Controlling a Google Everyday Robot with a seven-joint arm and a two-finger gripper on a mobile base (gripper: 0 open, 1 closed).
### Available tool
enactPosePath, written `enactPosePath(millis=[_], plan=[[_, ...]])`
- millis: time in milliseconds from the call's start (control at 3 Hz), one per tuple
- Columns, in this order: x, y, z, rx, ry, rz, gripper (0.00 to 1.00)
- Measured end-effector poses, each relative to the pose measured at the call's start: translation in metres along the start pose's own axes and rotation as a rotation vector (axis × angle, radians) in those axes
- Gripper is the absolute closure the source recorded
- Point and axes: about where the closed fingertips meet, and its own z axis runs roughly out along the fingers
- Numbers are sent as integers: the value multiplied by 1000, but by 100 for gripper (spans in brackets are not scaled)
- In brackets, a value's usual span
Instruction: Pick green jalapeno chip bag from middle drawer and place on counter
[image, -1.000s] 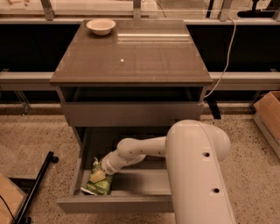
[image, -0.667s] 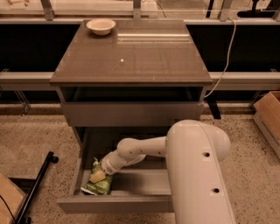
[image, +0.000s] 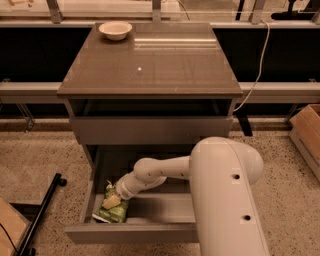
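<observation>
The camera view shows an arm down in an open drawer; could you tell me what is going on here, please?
The robot's arm reaches down into the pulled-out middle drawer. Its gripper is at the green jalapeno chip bag, which lies on the drawer floor near the left front corner. The bag has not been lifted out yet. The counter above carries a small white bowl at its back left corner, and the drawer front just under it is closed.

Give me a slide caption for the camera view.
Gripper at the green jalapeno chip bag in the open middle drawer, beneath the counter.
</observation>
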Motion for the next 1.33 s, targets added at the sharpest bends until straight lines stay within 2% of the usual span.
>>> enactPosePath(millis=[333, 1000, 1333], plan=[[0, 0, 0, 0, 0, 0, 82], [-2, 4, -3, 2, 25, -15, 35], [-12, 16, -17, 35, 34, -44, 11]])
